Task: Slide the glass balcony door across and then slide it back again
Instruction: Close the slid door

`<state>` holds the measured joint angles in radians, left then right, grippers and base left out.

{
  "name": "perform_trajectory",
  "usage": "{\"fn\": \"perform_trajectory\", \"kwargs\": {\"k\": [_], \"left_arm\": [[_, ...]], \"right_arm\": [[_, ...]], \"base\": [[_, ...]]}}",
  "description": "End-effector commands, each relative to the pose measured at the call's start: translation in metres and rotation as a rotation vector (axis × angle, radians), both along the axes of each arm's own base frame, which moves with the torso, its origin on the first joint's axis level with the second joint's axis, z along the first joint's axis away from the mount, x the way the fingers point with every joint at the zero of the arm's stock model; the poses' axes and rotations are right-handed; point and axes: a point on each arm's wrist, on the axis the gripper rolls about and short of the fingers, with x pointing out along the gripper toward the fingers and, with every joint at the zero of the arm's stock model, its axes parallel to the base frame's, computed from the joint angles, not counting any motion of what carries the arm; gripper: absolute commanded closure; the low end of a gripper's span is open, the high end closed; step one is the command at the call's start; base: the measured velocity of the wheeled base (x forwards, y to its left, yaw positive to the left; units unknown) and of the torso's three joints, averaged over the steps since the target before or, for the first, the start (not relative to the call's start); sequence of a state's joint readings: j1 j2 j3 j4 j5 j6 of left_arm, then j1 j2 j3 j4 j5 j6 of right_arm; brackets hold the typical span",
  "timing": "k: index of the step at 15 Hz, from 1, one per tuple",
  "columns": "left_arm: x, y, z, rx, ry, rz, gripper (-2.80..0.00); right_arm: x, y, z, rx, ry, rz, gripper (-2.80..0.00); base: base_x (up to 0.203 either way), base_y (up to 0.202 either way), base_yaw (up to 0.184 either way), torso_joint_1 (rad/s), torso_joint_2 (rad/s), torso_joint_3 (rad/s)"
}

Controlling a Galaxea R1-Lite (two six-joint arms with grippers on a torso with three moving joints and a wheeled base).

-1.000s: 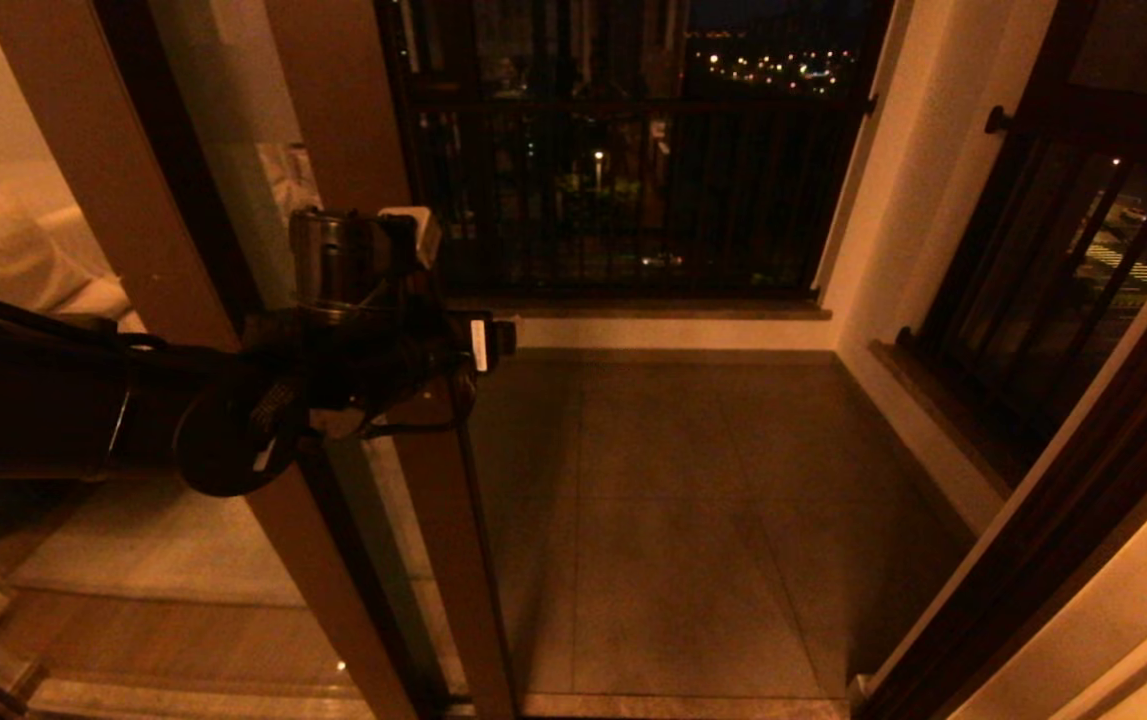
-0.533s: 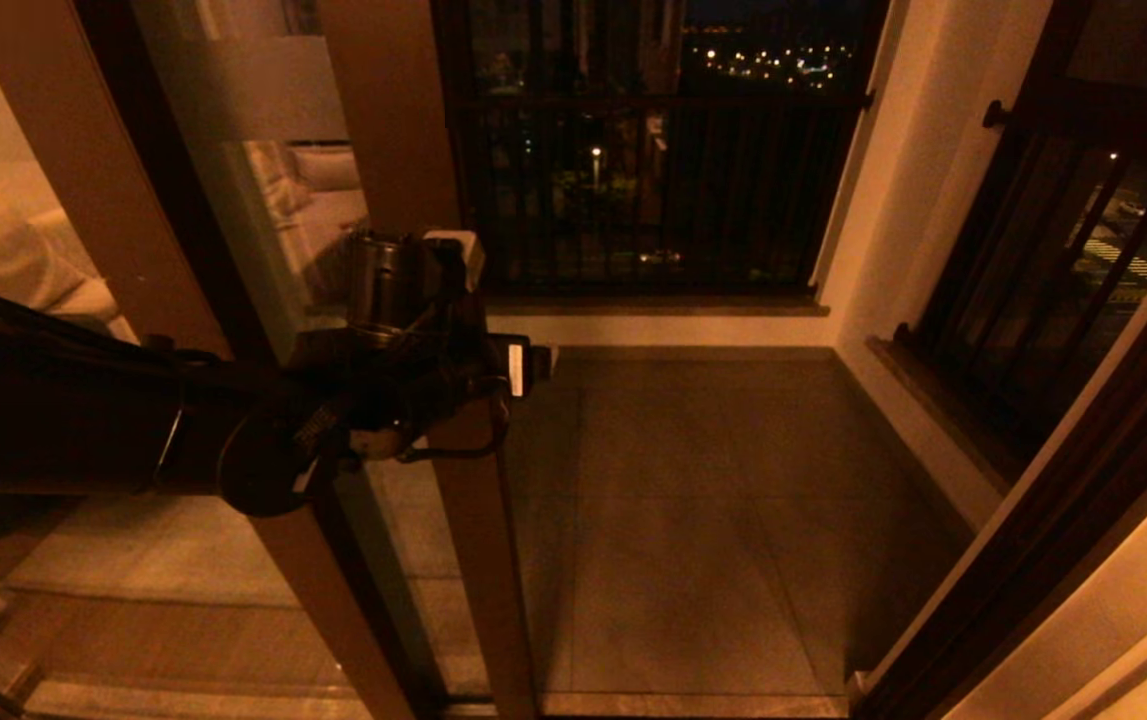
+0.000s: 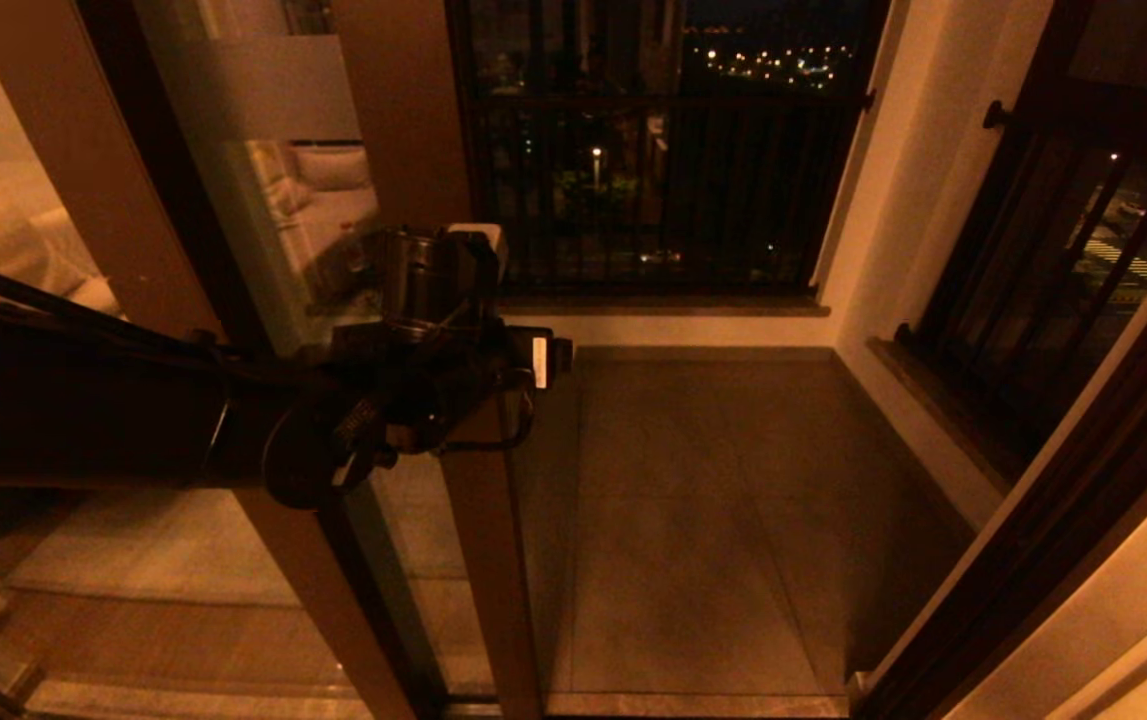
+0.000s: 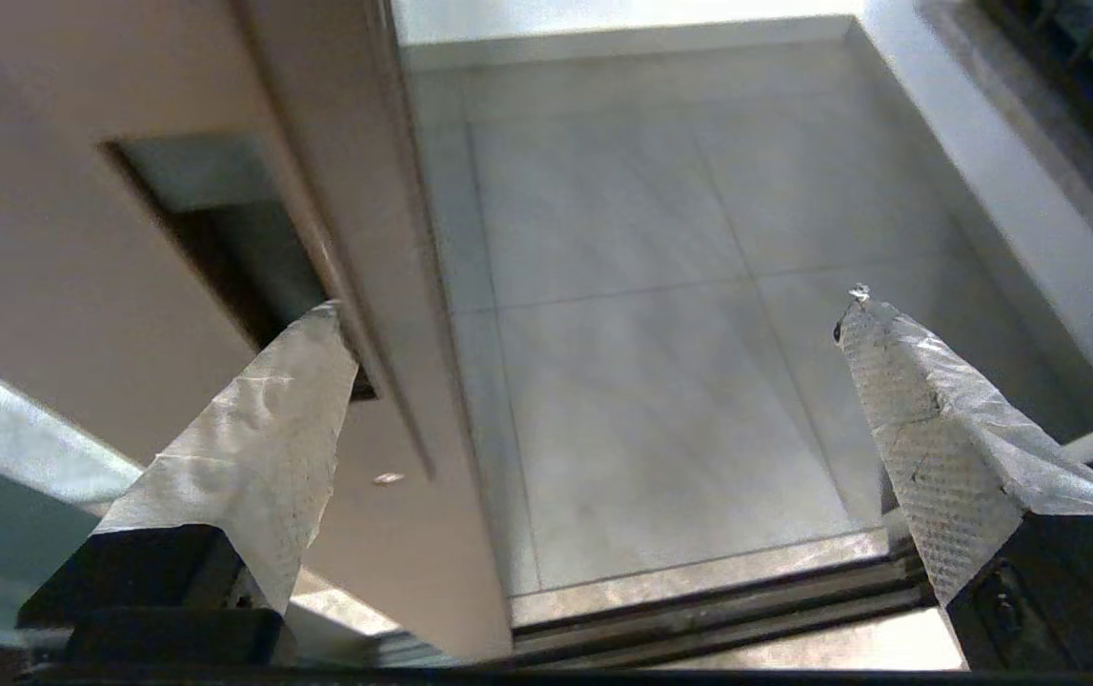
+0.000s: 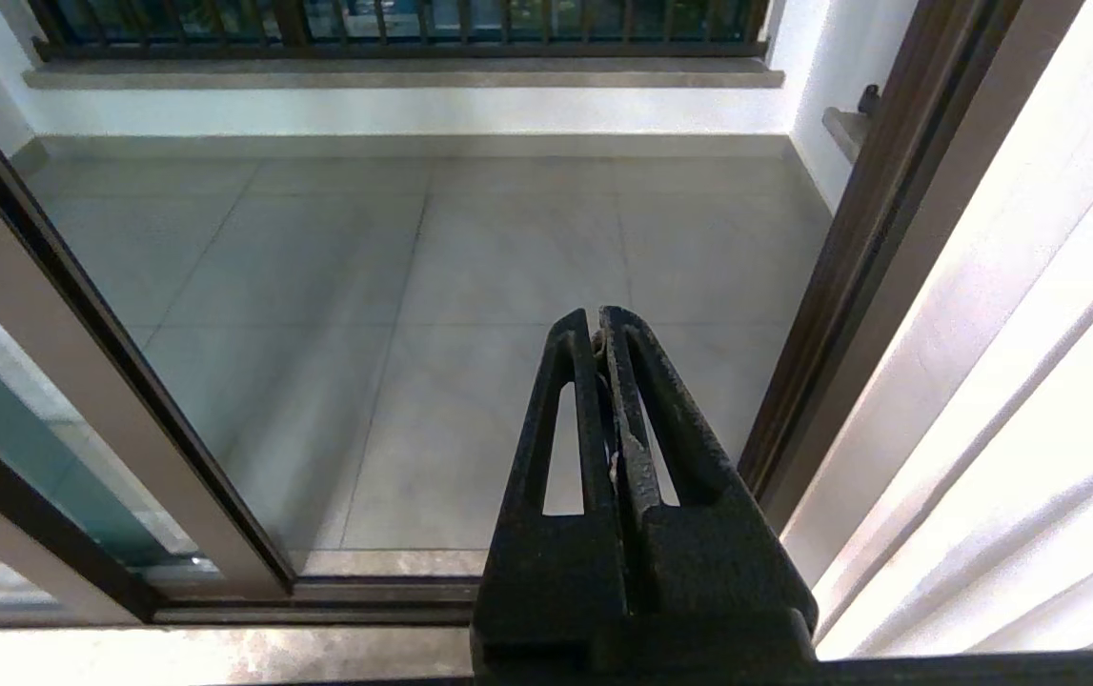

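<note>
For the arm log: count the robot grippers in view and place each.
2. The silver-taped left gripper, open, straddles the edge of the brown-framed glass balcony door, one finger at its recessed handle. The black right gripper, shut, idles facing the grey tiled balcony floor.

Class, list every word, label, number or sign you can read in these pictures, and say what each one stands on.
None is readable.
Frosted band on the glass balcony door: no legible characters.
White label on the left pincer's wrist: too small to read.
Marking on the left arm's dark joint: blurred, unreadable.
</note>
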<state>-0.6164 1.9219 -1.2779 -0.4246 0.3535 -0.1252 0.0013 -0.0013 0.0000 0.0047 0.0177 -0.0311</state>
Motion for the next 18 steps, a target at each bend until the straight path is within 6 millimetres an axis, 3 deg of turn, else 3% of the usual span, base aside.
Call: {"fn": "perform_trajectory", "kwargs": {"k": [1,14,18], "left_arm": [[0.001,-0.006,0.003,-0.010,-0.016,-0.009,-2.80],[-0.009,-0.026,0.005,0.006,-0.032,-0.068,-2.80],[-0.004,-0.034,0.006,0.002,-0.043,-0.072,-2.80]], "right_arm": [[0.000,0.000,0.000,-0.001,0.000,0.001,0.00],[0.000,0.000,0.000,-0.001,0.000,0.001,0.00],[0.000,0.000,0.000,-0.001,0.000,0.001,0.00]], "base": [[0.000,0.000,0.000,0.000,0.00,0.000],[0.000,0.000,0.000,0.000,0.00,0.000],[0.000,0.000,0.000,0.000,0.00,0.000]]}}
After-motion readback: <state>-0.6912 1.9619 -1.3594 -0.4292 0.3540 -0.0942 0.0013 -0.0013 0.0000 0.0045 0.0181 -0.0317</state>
